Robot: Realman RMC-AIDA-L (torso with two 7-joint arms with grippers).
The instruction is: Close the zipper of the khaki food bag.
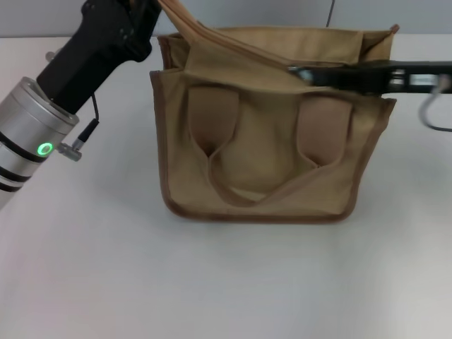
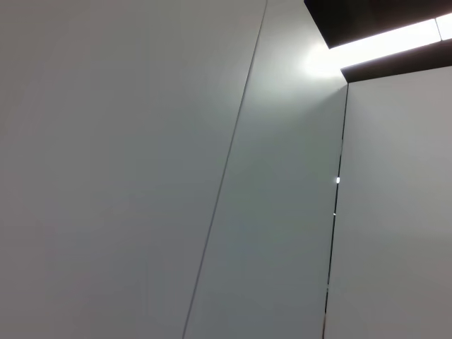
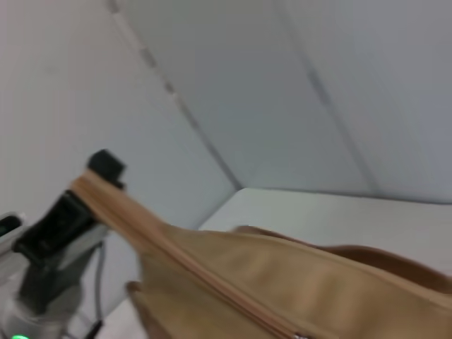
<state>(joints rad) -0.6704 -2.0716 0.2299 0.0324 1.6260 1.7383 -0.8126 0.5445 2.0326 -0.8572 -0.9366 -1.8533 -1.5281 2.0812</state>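
The khaki food bag stands upright on the white table, handle drooping down its front. The left gripper pinches the zipper tape's end, pulled up taut off the bag's left top corner. The right gripper reaches across the bag's top; it is pressed together.

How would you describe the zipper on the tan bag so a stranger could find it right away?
Find the tan bag standing on the white table. Along its top runs the zipper, a tan strip whose far end the left gripper pulls taut. Unlike the looped handle below, it is straight.
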